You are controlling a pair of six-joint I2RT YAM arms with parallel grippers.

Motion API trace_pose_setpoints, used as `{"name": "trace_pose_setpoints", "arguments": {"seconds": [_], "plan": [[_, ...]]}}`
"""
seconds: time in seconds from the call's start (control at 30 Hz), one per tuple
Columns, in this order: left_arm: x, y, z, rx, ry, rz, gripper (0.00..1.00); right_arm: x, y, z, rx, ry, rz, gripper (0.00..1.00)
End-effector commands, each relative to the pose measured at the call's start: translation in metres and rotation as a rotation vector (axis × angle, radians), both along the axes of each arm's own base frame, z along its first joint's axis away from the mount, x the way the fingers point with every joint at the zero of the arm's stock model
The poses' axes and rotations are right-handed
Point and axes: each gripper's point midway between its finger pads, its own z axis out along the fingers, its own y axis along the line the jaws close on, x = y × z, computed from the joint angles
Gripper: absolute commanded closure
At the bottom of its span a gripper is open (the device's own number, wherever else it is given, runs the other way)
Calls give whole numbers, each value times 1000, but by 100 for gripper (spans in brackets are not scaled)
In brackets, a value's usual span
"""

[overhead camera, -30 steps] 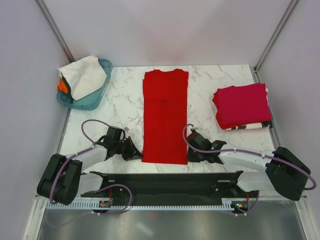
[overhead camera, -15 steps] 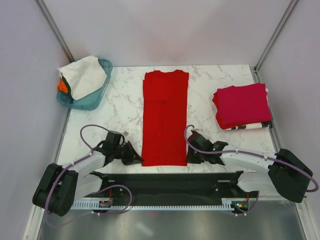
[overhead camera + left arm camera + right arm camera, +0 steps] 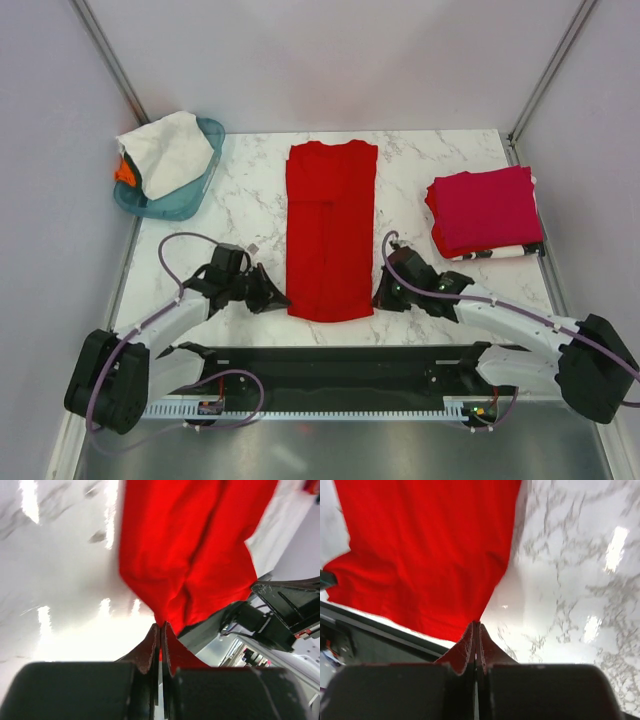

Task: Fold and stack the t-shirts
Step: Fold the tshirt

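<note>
Now red t-shirt (image 3: 330, 230) hem within both claws (image 3: 279, 298) (image 3: 380, 297)

Left of the black base plate (image 3: 340, 365), the left arm (image 3: 170, 318) has a bulky black shoulder housing, a white link and a black wrist. Right of the plate, the right arm (image 3: 512, 320) is built the same. A lilac cable (image 3: 172, 252) loops along each arm, strapped to the white link. The left gripper (image 3: 272, 299) and right gripper (image 3: 382, 299) are black. Seen from the wrist cameras, the fingers (image 3: 149, 650) (image 3: 468, 642) taper to thin wedges with rough, reddish-brown faces above a blocky black body.
</note>
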Motion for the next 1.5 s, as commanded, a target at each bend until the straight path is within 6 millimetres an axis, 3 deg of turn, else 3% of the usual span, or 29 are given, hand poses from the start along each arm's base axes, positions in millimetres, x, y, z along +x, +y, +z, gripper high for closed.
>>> {"name": "trace_pose_setpoints", "arguments": {"seconds": [0.0,0.03,0.17,0.2,0.27,0.3,0.33,0.37,0.43,0.47,0.53,0.6,0.63,0.7,0.83,1.37,1.47], "plan": [[27,-13,39,-63,-74,-6,98,32,2,40,44,-98,-17,100],[32,-13,41,-62,-71,0,98,43,3,52,51,-135,-14,100],[68,-15,64,-80,-120,31,98,85,-4,67,34,-162,-39,100],[84,-16,77,-86,-156,45,98,94,-5,69,27,-171,-47,100],[105,-13,82,-78,-163,80,98,120,-3,79,23,-195,-59,100],[122,-13,97,-78,-206,101,98,128,-2,82,17,-206,-56,100],[132,-10,100,-73,-214,120,98,147,-3,87,13,-215,-74,100],[142,-9,97,-64,-202,136,98,156,-4,90,10,-221,-82,100],[168,-3,110,-52,-240,186,98,176,-1,104,18,-254,-85,100],[177,0,113,-46,-252,208,98,186,-5,96,1,-236,-97,100],[200,11,110,-9,-261,293,98,204,-5,103,9,-254,-111,100],[218,12,116,-33,-297,335,98,218,-8,95,1,-237,-130,100],[224,12,110,-32,-282,346,98,228,-7,102,10,-257,-133,100],[236,9,113,-43,-287,349,98,240,-8,93,5,-238,-141,100],[252,2,96,-50,-241,331,98,264,-7,90,13,-233,-159,100],[293,-6,71,-77,-201,330,97,299,-12,64,10,-199,-205,100],[301,-10,63,-93,-198,319,92,312,-13,58,14,-207,-225,99]]}}
